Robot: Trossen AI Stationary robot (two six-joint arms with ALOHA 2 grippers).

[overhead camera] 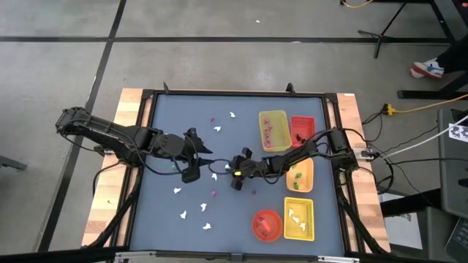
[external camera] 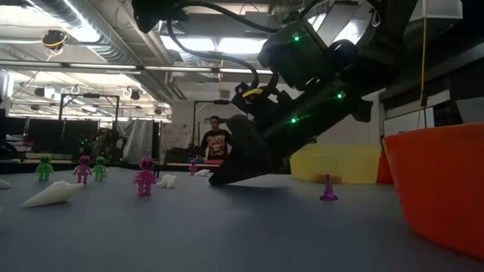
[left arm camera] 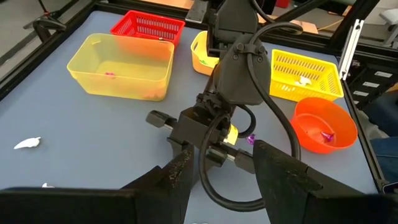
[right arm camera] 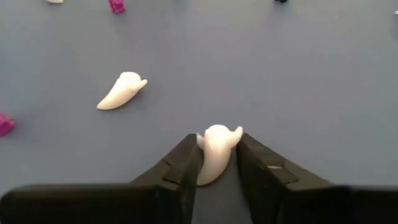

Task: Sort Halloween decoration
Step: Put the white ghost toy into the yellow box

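Pinching a white ghost [right arm camera: 216, 152] low on the worktop [right arm camera: 311, 74], right gripper [right arm camera: 217, 163] has fingers against its sides only; the tapered shape may squirt out on lift. Left gripper [left arm camera: 217, 171] hovers open, empty.

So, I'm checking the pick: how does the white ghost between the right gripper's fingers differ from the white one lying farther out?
The gripped ghost sits squeezed between the right gripper fingers; the loose ghost lies free on the mat, touching nothing. The gripped one points straight away from the wrist camera; the loose one lies slanted. Both are white, tapered pieces.
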